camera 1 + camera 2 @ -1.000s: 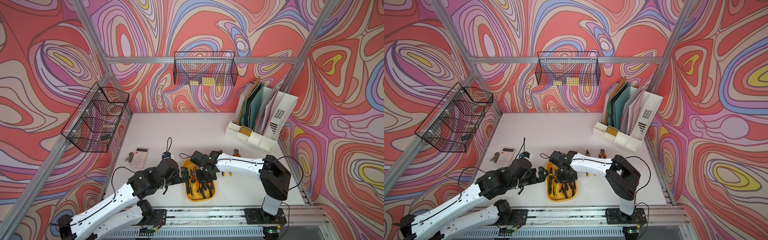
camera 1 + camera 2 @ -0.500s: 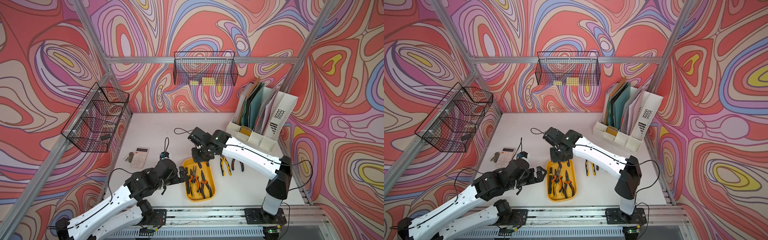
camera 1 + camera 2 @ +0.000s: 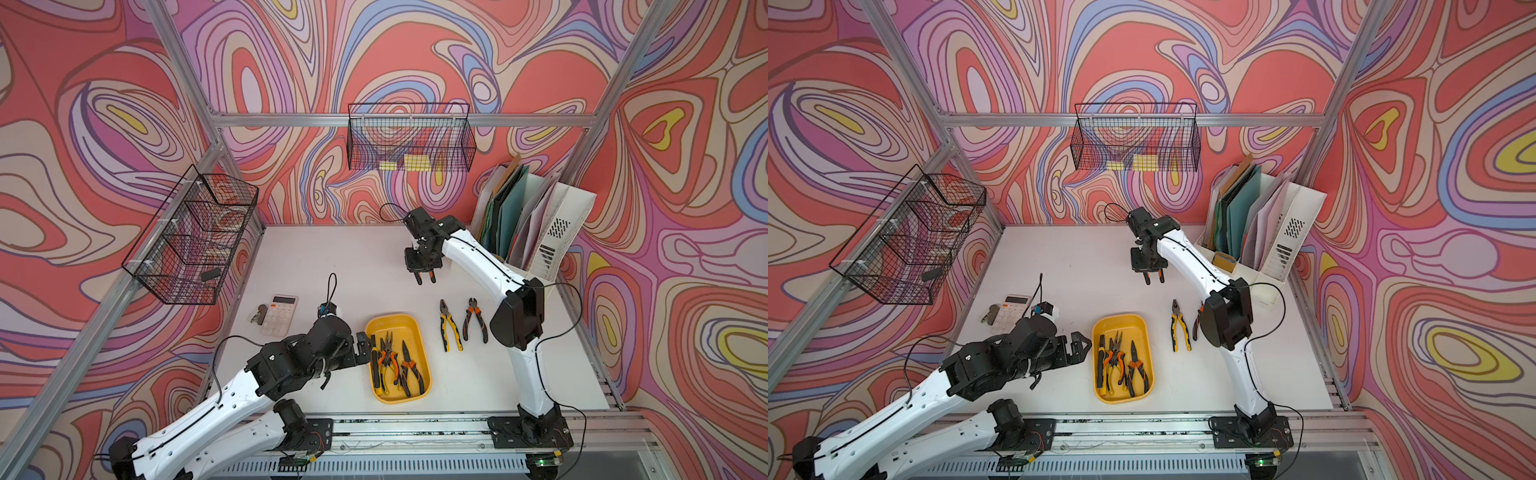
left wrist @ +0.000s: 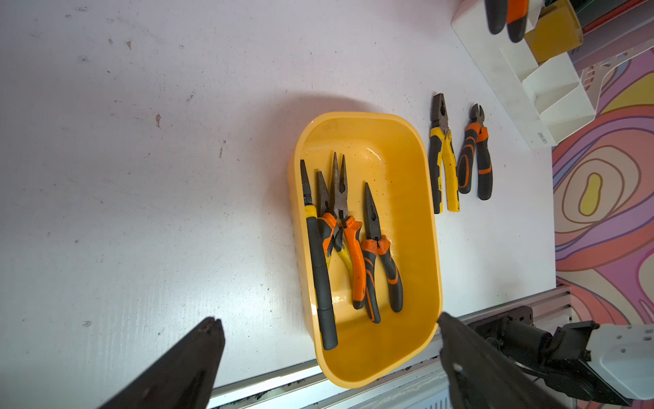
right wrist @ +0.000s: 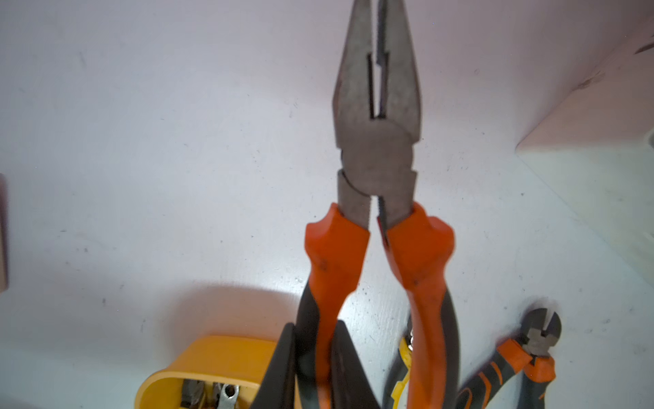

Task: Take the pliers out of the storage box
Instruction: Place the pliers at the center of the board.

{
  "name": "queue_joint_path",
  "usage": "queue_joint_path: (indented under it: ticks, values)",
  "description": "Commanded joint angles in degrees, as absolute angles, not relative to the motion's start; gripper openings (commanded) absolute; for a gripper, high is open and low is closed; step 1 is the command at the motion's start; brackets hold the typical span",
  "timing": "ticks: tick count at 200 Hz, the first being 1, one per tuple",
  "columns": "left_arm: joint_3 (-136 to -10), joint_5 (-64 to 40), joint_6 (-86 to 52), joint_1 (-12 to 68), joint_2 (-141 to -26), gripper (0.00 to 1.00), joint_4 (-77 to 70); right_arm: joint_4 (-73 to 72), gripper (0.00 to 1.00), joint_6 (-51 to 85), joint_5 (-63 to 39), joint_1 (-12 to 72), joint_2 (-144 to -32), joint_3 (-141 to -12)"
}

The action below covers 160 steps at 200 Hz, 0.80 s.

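Note:
The yellow storage box (image 3: 392, 322) (image 3: 1121, 323) (image 4: 389, 141) lies near the table's front edge with several pliers (image 3: 395, 363) (image 3: 1121, 361) (image 4: 354, 244) in it. Two more pliers, yellow-and-black (image 3: 449, 330) (image 4: 442, 159) and orange-and-black (image 3: 474, 319) (image 4: 476, 155), lie on the table to its right. My right gripper (image 3: 424, 274) (image 3: 1153, 276) (image 5: 315, 329) hangs high over the table's middle, shut on one handle of orange-and-black pliers (image 5: 377, 141). My left gripper (image 3: 365, 338) (image 3: 1080, 341) (image 4: 327, 318) stands open beside the box's left rim, holding nothing.
A calculator (image 3: 279, 313) and keys (image 3: 259, 313) lie at the left. A white file organizer (image 3: 552, 232) stands at the back right. Black wire baskets hang on the back wall (image 3: 409, 139) and on the left wall (image 3: 195, 235). The metal rail (image 3: 415, 426) runs along the front.
My right gripper has risen out of the storage box with the orange-and-black pliers and moved toward the back of the table. The left arm has hardly moved.

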<state>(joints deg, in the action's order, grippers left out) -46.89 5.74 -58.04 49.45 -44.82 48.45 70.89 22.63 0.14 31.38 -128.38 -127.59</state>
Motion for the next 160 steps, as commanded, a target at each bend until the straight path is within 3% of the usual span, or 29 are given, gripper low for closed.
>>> queue_joint_path:
  ticks: [1,61,129,160]
  values:
    - [-48.2,5.5,-57.3,49.1,-46.0,1.00,50.6,66.6,0.00,18.4,-1.3,28.5,-130.3,-128.6]
    - [-49.1,4.0,-57.0,49.0,-50.9,1.00,49.7,66.3,0.00,14.9,-5.2,21.7,-141.4,-136.3]
    - [-50.7,1.6,-57.1,48.9,-57.3,1.00,48.0,62.8,0.00,14.1,-8.0,19.5,-145.9,-135.7]
    - [-51.7,0.3,-57.2,48.9,-59.2,1.00,47.9,61.6,0.18,15.1,-7.8,19.5,-147.7,-135.5]
